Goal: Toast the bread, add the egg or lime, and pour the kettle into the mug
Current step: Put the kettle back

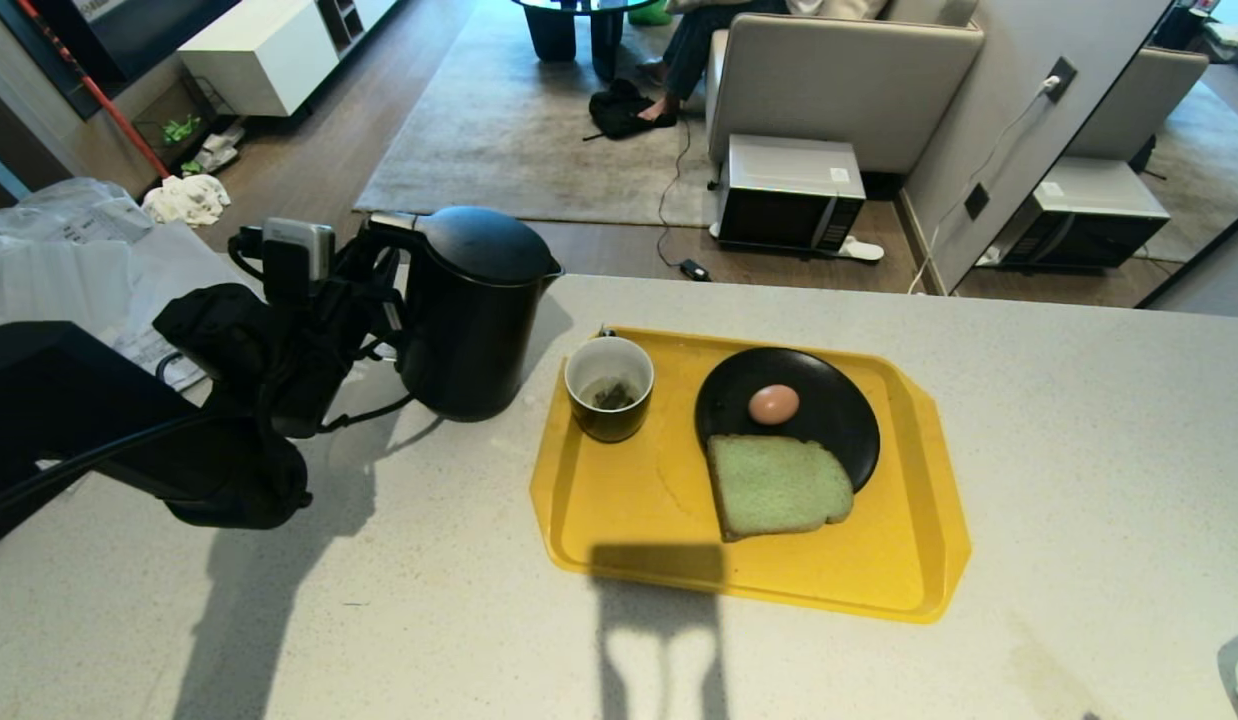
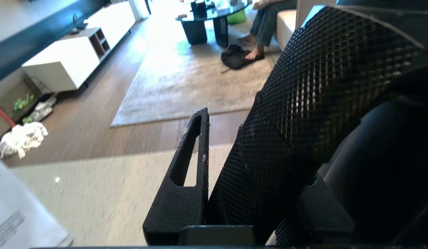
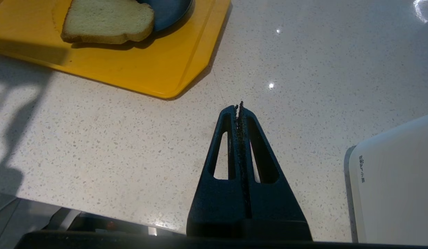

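Spillage risk: left gripper [image 1: 384, 300] fingers [image 2: 186, 173] clamp the kettle [image 1: 474, 310] handle off-centre, so tilting toward the mug [image 1: 609, 388] may slip; right gripper [image 3: 239, 110] fingers closed, empty.

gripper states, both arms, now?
Left gripper: closed on the kettle handle.
Right gripper: shut, empty, over the counter.

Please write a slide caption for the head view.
Left gripper grasps the kettle handle beside a yellow tray holding mug, egg and bread.
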Controlling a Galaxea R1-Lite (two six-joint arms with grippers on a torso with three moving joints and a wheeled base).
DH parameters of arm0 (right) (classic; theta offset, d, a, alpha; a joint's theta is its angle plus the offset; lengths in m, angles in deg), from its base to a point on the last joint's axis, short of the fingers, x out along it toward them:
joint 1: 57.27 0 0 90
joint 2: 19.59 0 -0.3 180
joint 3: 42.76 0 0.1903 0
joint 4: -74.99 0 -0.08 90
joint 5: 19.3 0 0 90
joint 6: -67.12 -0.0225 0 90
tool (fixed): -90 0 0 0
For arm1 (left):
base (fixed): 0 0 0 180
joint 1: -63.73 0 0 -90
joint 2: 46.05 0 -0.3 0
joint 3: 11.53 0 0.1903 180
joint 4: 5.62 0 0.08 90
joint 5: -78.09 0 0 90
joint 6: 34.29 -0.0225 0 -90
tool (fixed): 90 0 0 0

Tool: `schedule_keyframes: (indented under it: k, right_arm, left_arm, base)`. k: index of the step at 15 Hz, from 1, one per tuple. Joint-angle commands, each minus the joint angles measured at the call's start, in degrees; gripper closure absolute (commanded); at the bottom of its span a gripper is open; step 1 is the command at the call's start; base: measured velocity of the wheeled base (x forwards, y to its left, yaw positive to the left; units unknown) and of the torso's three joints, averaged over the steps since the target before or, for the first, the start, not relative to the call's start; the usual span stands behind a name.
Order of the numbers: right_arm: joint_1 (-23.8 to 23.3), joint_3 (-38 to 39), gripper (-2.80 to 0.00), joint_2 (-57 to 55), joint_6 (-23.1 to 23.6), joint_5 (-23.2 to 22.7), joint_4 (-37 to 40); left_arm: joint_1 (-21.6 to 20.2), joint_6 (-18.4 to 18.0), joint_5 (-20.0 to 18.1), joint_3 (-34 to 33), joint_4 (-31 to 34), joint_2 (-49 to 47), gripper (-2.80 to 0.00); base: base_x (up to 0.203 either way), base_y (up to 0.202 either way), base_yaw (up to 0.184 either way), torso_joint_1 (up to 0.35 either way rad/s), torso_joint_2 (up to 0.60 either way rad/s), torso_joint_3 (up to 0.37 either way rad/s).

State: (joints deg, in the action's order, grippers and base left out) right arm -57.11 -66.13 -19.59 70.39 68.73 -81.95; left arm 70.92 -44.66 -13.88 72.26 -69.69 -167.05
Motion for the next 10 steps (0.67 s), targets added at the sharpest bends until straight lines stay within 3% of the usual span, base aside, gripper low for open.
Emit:
schedule_keyframes:
  k: [1, 5, 10]
  right_arm:
    - [0.0, 0.1, 0.00, 0.0, 0.1, 0.0, 0.0]
    - [0.0, 0.1, 0.00, 0.0, 0.1, 0.0, 0.0]
    - [0.0, 0.1, 0.00, -0.1, 0.1, 0.0, 0.0]
  left_arm:
    - [-0.4, -0.2, -0.1, -5.6, -0.2, 1.6, 0.00]
    - [-1.4, -0.8, -0.2, -16.7, -0.2, 5.9, 0.00]
    - [-3.3, -2.6, -0.4, -23.0, -0.2, 8.3, 0.00]
  base:
    - [0.000, 0.000, 0.000, 0.000, 0.00, 0.000]
    - [0.000, 0.000, 0.000, 0.000, 0.00, 0.000]
    - [0.000, 0.000, 0.000, 0.000, 0.00, 0.000]
